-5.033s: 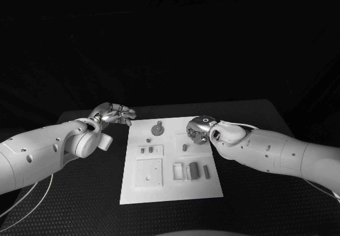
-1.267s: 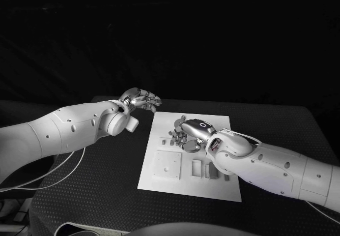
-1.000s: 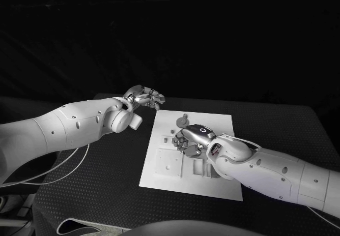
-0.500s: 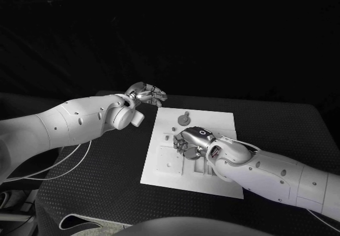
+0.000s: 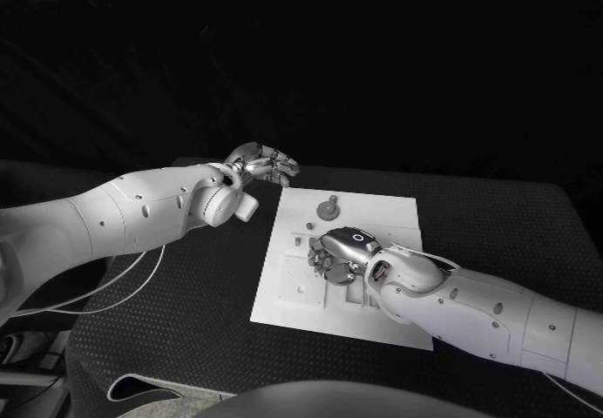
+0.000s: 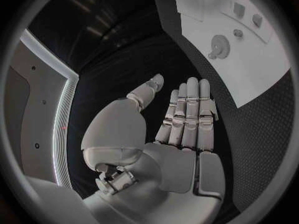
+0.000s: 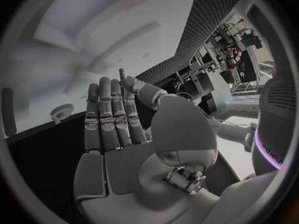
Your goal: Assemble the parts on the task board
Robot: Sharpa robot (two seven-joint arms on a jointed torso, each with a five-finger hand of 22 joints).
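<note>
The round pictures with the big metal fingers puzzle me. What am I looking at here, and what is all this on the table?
This is a robot with two white arms, each ending in a silver hand. The square picture comes from a camera on its head, looking down at a black table. The two round ones come from cameras at its wrists, behind each hand, so the fingers loom large.

On the table lies a white task board with small parts, among them a round gear-like piece.

The left hand hovers beside the board's far corner, fingers apart, holding nothing. The right hand is low over the board's middle; whether it holds a part cannot be told.
</note>
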